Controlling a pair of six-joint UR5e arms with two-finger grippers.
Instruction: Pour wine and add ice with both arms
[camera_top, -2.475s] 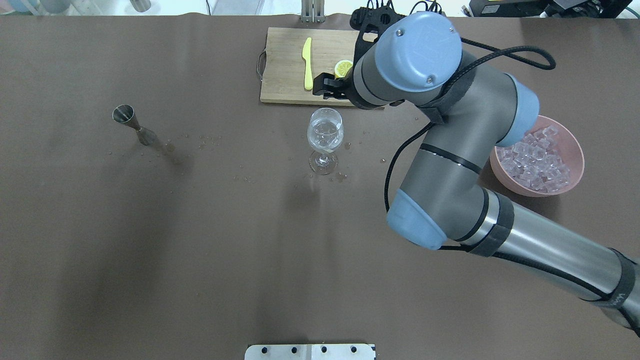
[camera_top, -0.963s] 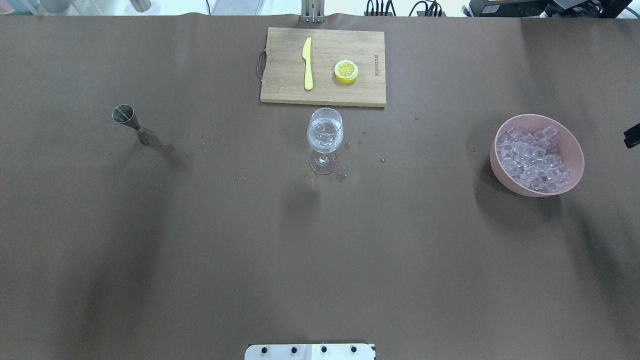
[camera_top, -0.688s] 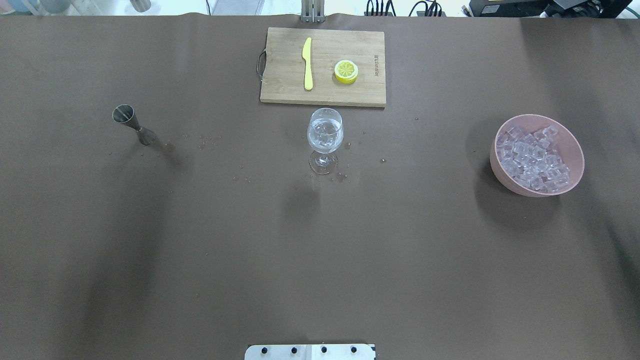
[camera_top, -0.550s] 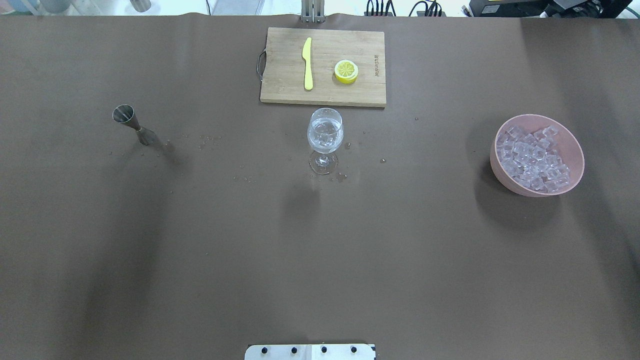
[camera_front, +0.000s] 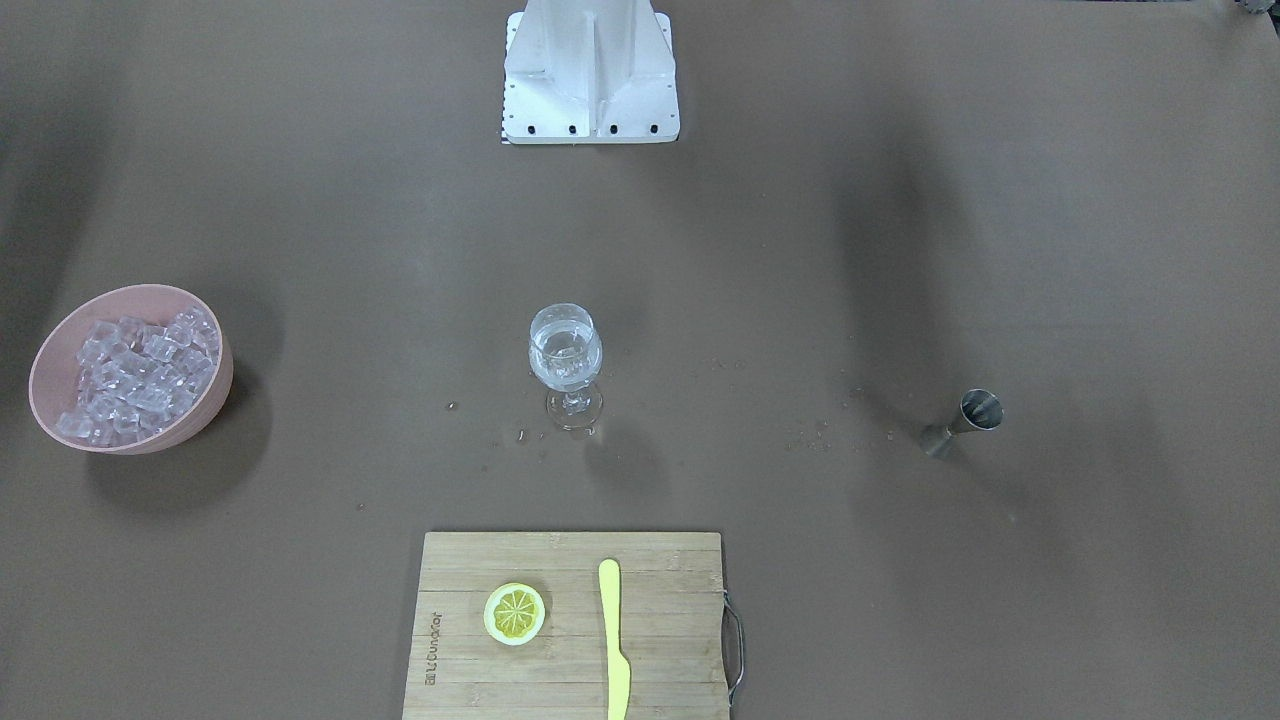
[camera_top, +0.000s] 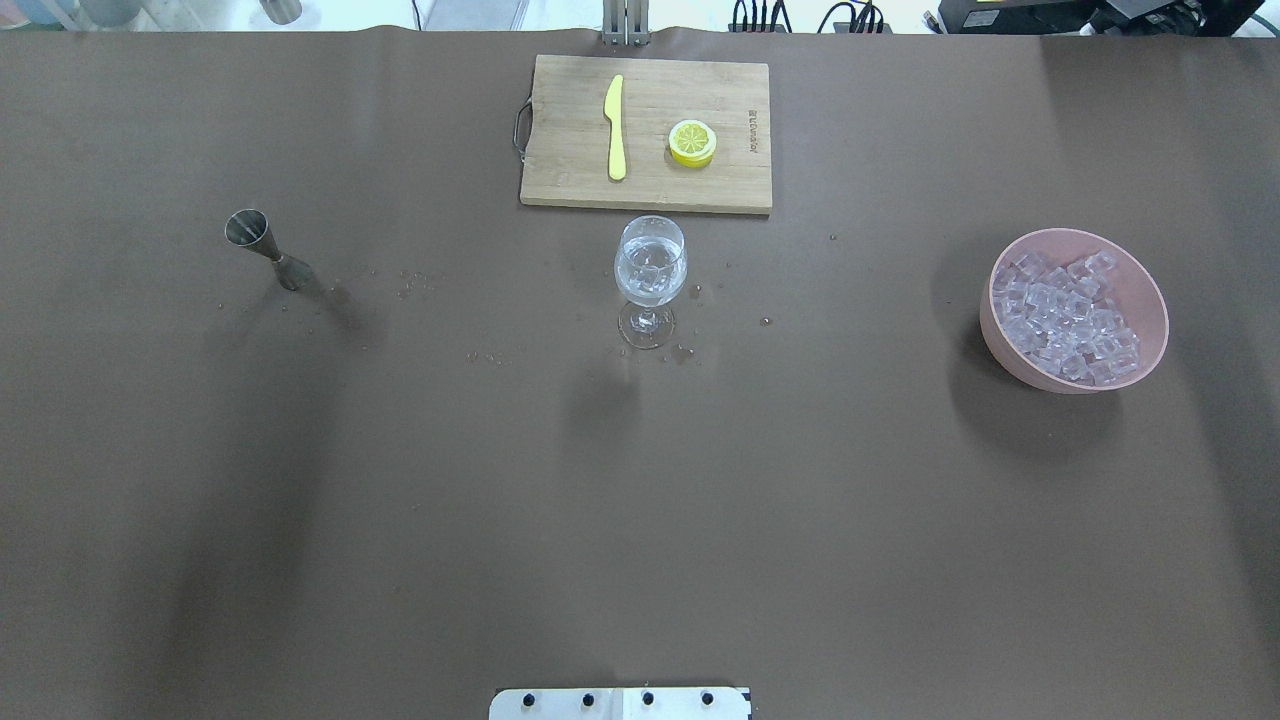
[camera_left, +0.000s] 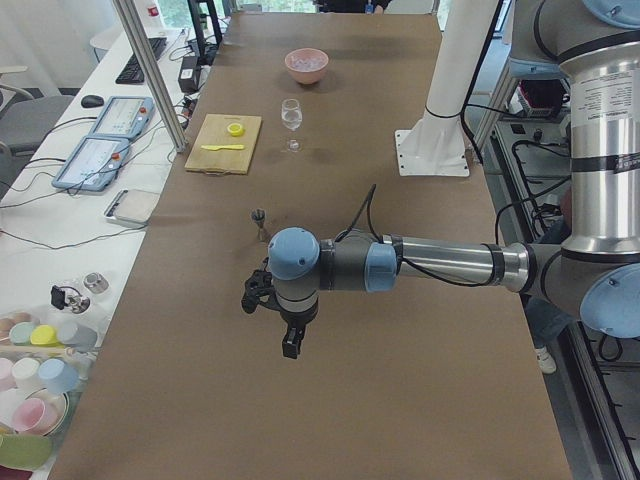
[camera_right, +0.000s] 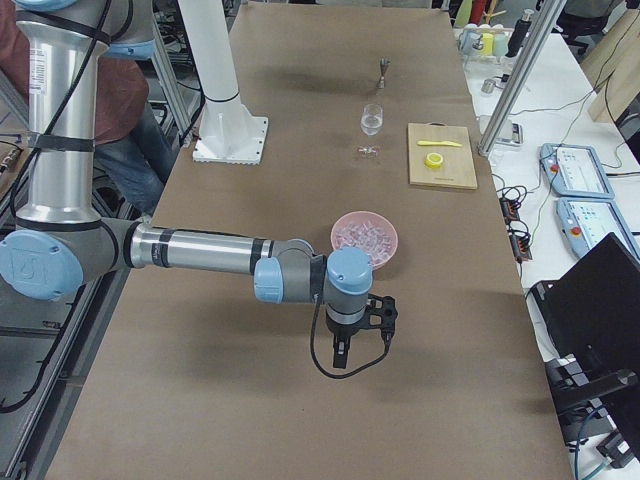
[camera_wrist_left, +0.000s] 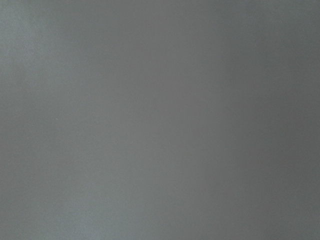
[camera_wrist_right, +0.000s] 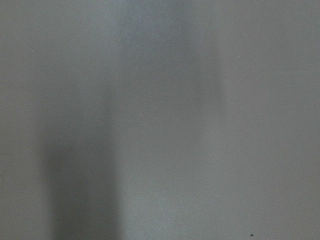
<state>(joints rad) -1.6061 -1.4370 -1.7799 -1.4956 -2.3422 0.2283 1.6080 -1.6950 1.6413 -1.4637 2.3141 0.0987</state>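
A stemmed wine glass (camera_top: 650, 270) stands mid-table, holding clear wine and a few ice cubes; it also shows in the front view (camera_front: 566, 358). The ice (camera_top: 1065, 315) is heaped in a pink bowl (camera_top: 1008, 362) at the right. Both arms are out of the overhead and front views. The left gripper (camera_left: 290, 345) hangs over bare table near the table's left end, past the jigger. The right gripper (camera_right: 340, 355) hangs over bare table near the right end, past the bowl. I cannot tell whether either is open or shut. Both wrist views show only bare table cover.
A steel jigger (camera_top: 268, 250) stands at the left, with droplets between it and the glass. A wooden cutting board (camera_top: 570, 150) behind the glass carries a yellow knife (camera_top: 615, 125) and a lemon slice (camera_top: 692, 142). The white base (camera_front: 590, 75) is at the robot's side.
The right arm, which reached over the board by the lemon slice, has pulled back off the overhead view's right edge. The lemon slice stays on the board. Glass, bowl and jigger have not moved.
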